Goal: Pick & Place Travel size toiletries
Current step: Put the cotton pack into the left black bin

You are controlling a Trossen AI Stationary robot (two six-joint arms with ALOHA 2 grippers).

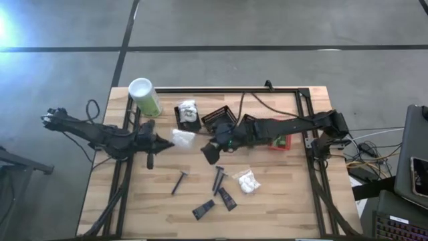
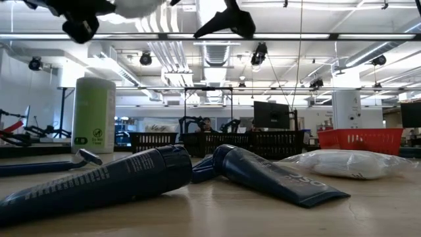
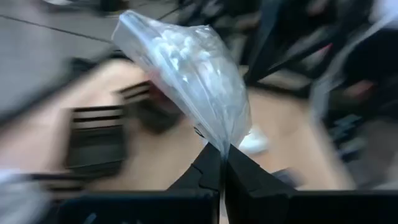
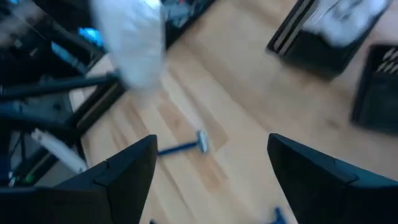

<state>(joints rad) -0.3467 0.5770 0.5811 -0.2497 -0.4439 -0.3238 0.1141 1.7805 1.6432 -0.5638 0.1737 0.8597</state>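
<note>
My left gripper point(image 1: 166, 140) is shut on a clear-wrapped white packet point(image 1: 182, 136), held above the table's middle; the same packet point(image 3: 186, 68) fills the left wrist view. My right gripper point(image 1: 210, 151) hangs open just right of it, nothing between its fingers point(image 4: 124, 177). A second white packet point(image 1: 248, 181), three blue razors point(image 1: 179, 182) and two dark tubes point(image 1: 218, 177) point(image 1: 227, 198) point(image 1: 204, 209) lie flat on the near half of the table. One more white packet point(image 1: 188, 111) lies in a black basket point(image 1: 189, 121). My left gripper pinches the packet's narrow wrapper end point(image 3: 222, 144) between its two fingertips. The fingers come about level from the table's left. The packet reaches out beyond the fingertips toward the right arm, lifted clear of the table.
A tall pale-green canister point(image 1: 145, 96) stands at the far left. A second black basket point(image 1: 219, 118) sits next to the first, and a red basket point(image 1: 279, 141) lies under the right arm. Black frame rails point(image 1: 307, 134) run along the table's sides and far edge.
</note>
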